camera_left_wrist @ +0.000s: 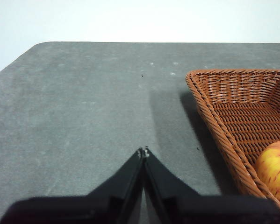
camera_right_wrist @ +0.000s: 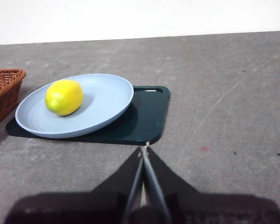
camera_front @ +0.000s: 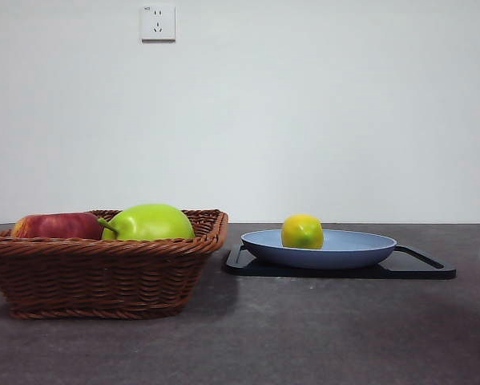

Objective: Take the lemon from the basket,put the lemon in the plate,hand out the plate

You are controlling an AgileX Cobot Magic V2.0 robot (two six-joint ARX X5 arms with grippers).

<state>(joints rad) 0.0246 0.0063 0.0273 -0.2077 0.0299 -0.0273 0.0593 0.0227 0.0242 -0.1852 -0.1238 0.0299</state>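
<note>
The yellow lemon (camera_front: 302,232) lies in the blue plate (camera_front: 360,249), toward its basket side; the right wrist view shows the lemon (camera_right_wrist: 63,96) in the plate (camera_right_wrist: 107,100) too. The brown wicker basket (camera_front: 103,269) stands to the left of the plate. My right gripper (camera_right_wrist: 143,148) is shut and empty, back from the plate over bare table. My left gripper (camera_left_wrist: 143,150) is shut and empty, beside the basket (camera_left_wrist: 233,112) on its outer side. Neither gripper shows in the front view.
The plate rests on a flat black tray (camera_front: 420,269), which also shows in the right wrist view (camera_right_wrist: 147,116). A red apple (camera_front: 57,225) and a large green fruit (camera_front: 150,222) lie in the basket. The dark grey table (camera_front: 304,337) ends at a white wall.
</note>
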